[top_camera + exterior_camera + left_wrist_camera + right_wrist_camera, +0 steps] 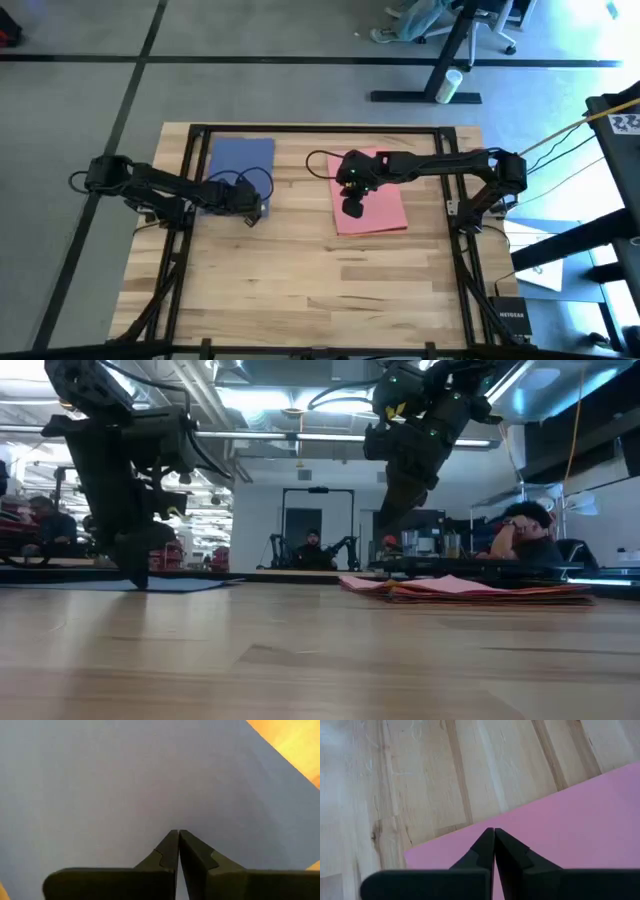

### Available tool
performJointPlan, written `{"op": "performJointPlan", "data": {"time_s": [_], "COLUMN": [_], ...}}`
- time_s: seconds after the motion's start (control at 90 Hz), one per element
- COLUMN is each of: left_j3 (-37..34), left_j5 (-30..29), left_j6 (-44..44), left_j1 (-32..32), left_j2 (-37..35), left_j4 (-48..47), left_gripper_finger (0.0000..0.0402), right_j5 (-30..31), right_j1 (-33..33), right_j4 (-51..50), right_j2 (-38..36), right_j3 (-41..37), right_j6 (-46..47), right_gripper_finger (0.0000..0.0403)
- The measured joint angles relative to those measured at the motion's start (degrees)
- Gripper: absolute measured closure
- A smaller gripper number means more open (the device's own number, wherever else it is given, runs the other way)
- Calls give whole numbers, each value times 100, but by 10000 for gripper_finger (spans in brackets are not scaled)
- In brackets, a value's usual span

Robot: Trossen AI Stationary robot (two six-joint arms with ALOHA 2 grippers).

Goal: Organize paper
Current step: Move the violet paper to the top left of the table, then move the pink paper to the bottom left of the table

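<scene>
A blue sheet of paper lies flat at the table's far left. My left gripper is shut and reaches down to the sheet's near end. At the centre right lies a stack of paper with a pink sheet on top. In the low view other sheets' edges show under the pink one. My right gripper hangs shut above the stack's left part, clear of it. In the right wrist view it is over the pink sheet's corner. My left gripper's shut fingertips come down from above onto the blue sheet's near end, close to its right edge. The sheet lies flat on the table under them.
Bare wooden tabletop fills the near half and the gap between the two papers. Dark frame rails run along the table's left, right and far sides. People sit at desks in the room beyond the table.
</scene>
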Motion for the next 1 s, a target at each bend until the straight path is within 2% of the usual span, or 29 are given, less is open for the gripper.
{"op": "performJointPlan", "data": {"time_s": [0.211,0.522,0.778,0.889,1.0], "left_j3": [135,874,935,935,938], "left_j5": [29,-2,1,268,443], "left_j6": [11,483,1529,2080,2367], "left_j1": [-2,-232,-739,-899,-969], "left_j2": [2,-52,-432,-461,-459], "left_j4": [-48,103,2321,3306,3700], "left_gripper_finger": [402,402,402,402,402], "right_j5": [0,9,392,549,535], "right_j1": [0,21,658,1003,1215], "right_j4": [-23,-38,63,370,744], "right_j2": [2,-49,-355,-521,-734], "right_j3": [0,0,2,-140,-520], "right_j6": [0,-119,-546,-562,-552], "right_gripper_finger": [403,403,403,403,403]}}
